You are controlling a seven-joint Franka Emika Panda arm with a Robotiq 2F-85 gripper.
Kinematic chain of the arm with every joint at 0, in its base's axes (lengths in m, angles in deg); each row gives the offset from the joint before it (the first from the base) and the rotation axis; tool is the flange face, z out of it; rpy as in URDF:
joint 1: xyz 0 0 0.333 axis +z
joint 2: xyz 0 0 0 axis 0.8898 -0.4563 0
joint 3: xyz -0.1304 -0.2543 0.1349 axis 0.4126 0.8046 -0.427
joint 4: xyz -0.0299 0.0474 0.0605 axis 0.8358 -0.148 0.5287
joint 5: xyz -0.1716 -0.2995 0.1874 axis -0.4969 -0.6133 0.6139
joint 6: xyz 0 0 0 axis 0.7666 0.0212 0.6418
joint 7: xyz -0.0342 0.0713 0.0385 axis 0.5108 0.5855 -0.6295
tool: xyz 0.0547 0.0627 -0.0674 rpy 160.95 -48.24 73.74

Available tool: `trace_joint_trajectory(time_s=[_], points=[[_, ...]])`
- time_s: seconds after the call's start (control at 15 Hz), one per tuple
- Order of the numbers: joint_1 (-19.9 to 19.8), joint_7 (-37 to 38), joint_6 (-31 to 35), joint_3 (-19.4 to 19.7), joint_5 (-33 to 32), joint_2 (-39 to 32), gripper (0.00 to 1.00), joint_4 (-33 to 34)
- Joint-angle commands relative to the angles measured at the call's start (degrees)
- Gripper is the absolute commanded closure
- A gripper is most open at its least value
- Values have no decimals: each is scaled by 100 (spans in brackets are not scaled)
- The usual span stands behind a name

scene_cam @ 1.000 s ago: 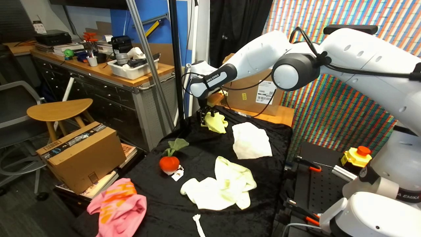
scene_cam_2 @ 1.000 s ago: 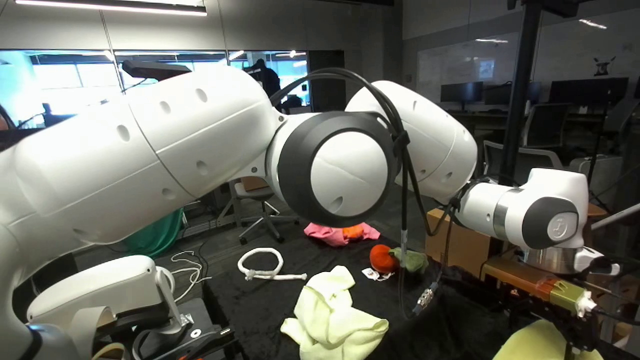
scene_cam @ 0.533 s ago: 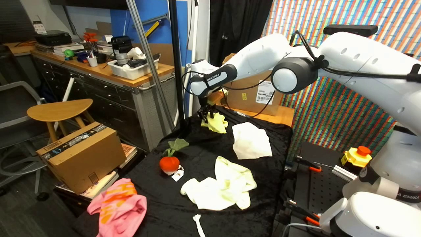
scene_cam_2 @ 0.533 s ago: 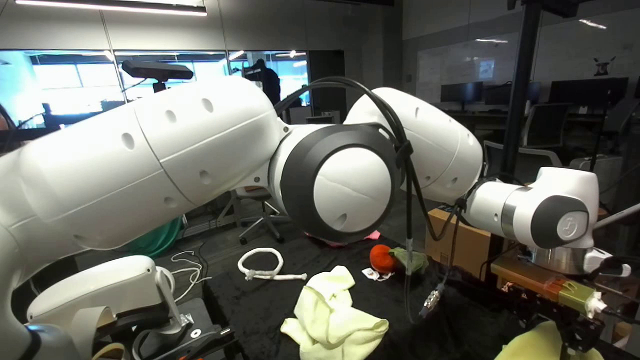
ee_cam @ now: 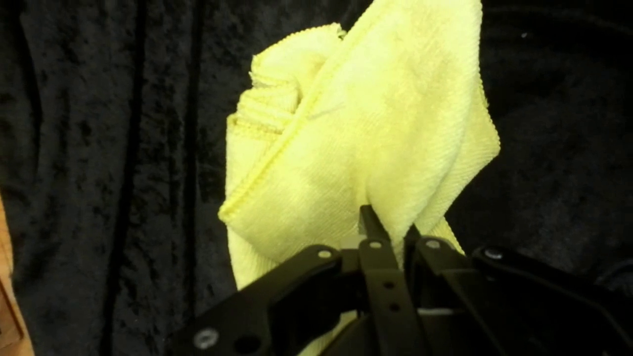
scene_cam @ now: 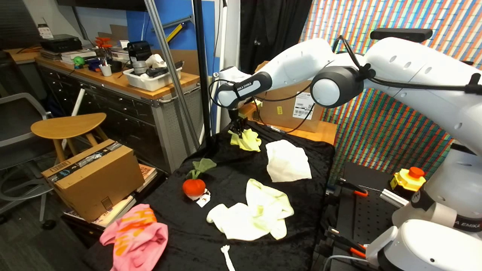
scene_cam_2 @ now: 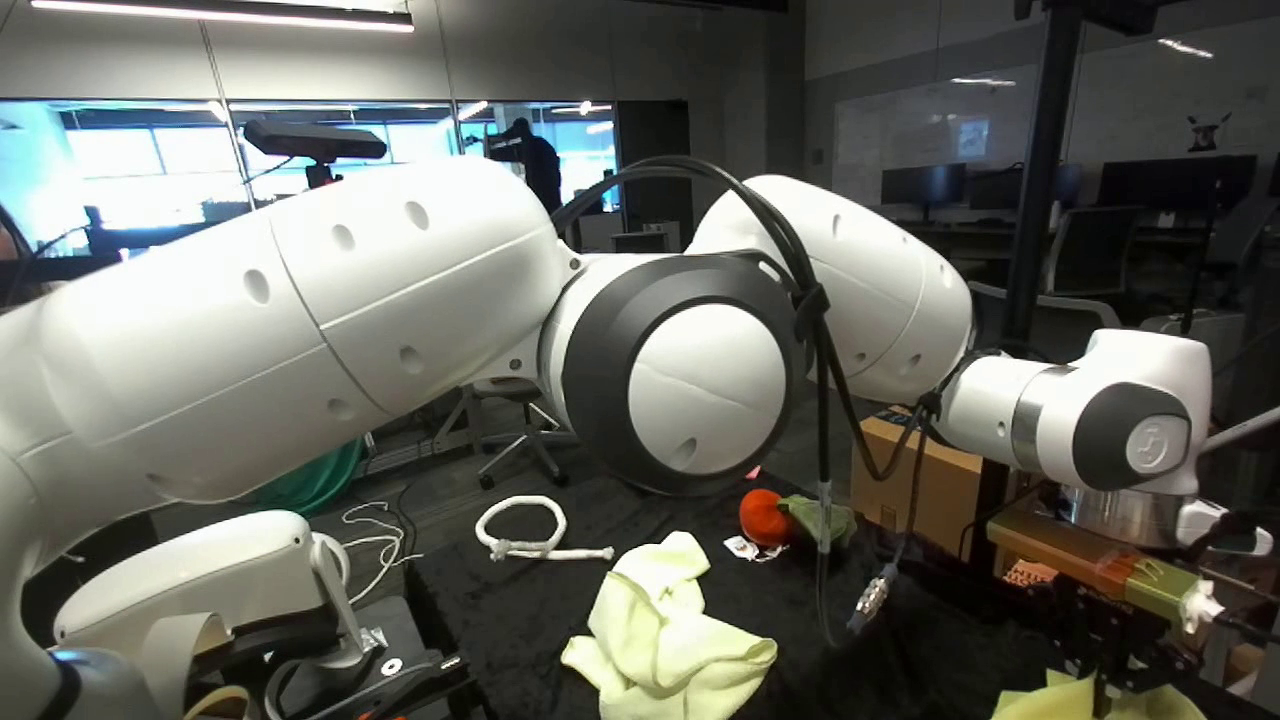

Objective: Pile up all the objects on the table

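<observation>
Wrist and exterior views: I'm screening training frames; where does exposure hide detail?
Wrist view: the jointed black hand blends into shadow at lower right; in an exterior view, the squarish white cloth looks nearly textureless; in an exterior view, the rectangular glass windows glare white.

This was a robotics lab: a robot arm spanned both exterior views, and in an exterior view a cluttered workbench stood upper left, a red-topped stop button at the right.
</observation>
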Motion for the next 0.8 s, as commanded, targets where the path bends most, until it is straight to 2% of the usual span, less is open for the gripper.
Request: trace_joint_trajectory(time_s=[0.0, 0.4, 0.73], points=[[26, -211, -75, -12, -53, 136, 97, -89], [42, -428, 165, 7, -64, 723, 97, -792], [72, -782, 468, 30, -146, 1646, 97, -2019]])
